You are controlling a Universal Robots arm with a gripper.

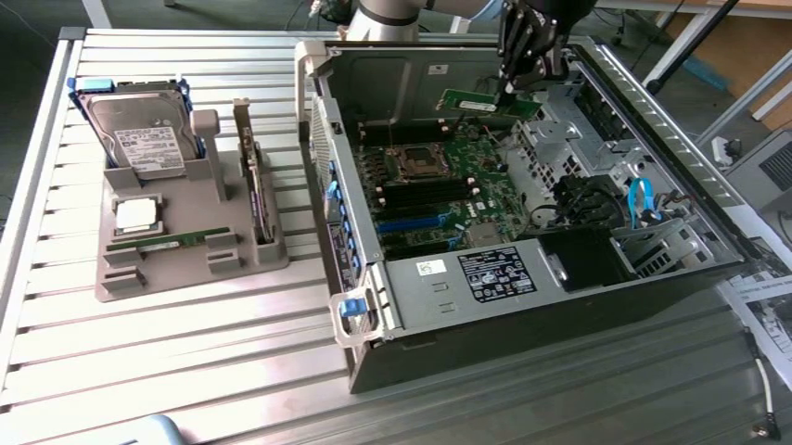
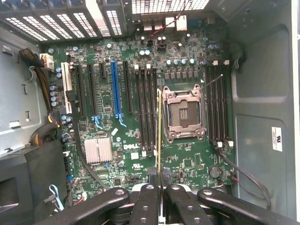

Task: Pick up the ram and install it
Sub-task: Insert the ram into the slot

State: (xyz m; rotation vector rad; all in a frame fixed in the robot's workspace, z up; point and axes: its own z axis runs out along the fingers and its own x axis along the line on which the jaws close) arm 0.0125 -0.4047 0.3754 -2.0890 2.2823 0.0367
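Observation:
My gripper (image 1: 525,85) hangs over the far end of the open computer case (image 1: 495,297), shut on the ram (image 1: 480,100), a thin green board that sticks out from the fingers toward the exterior view's left. In the wrist view the ram (image 2: 159,136) shows edge-on as a thin line running out from between the black fingers (image 2: 146,204) of the gripper (image 2: 159,194). It hovers above the motherboard (image 2: 108,117), over the black memory slots (image 2: 146,112) beside the empty processor socket (image 2: 184,115). More black slots (image 2: 219,110) lie on the socket's other side.
A grey holder tray (image 1: 185,273) on the slatted table, at the exterior view's left, carries a hard drive (image 1: 143,130), a square processor (image 1: 136,215), an upright card (image 1: 254,190) and another green stick (image 1: 167,243). Cables and drive bays (image 1: 619,213) crowd the case's right side. Papers (image 1: 767,315) lie at the far right.

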